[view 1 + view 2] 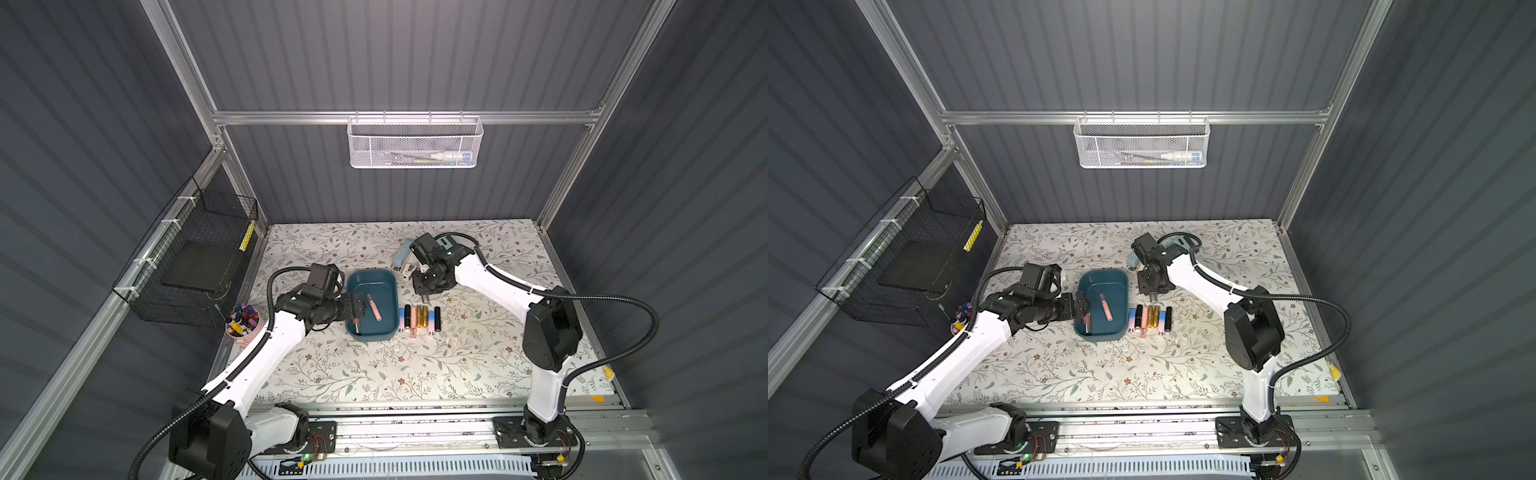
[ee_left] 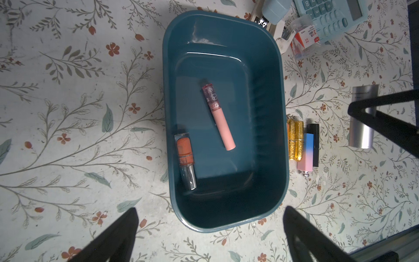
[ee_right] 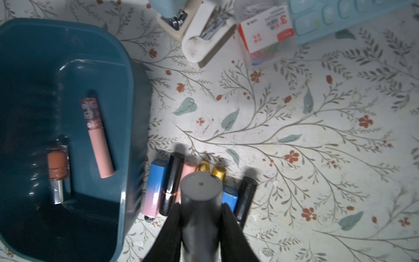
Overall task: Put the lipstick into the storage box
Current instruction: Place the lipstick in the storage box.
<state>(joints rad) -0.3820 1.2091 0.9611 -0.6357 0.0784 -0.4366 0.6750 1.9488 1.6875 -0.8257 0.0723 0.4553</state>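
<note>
The teal storage box (image 1: 374,279) (image 2: 260,113) lies mid-table, and both top views show it. A pink lipstick tube (image 2: 218,118) (image 3: 97,136) and an orange lipstick with a clear cap (image 2: 184,156) lie inside it. My left gripper (image 1: 356,311) (image 2: 210,211) hangs open over the box's left edge with nothing between its fingers. My right gripper (image 1: 427,296) (image 3: 200,206) is shut on a silver-grey lipstick (image 3: 200,188) (image 2: 362,118), held above the table right of the box. Several more lipsticks (image 1: 419,318) (image 3: 172,181) lie in a row against the box's right side.
A stapler (image 1: 401,257), a box of clips (image 3: 265,29) and a blue calculator (image 2: 328,15) crowd the table behind the box, under the right arm. A cup of pens (image 1: 243,326) stands at the left edge. A black wire basket (image 1: 187,266) and a white mesh basket (image 1: 415,143) hang on the walls.
</note>
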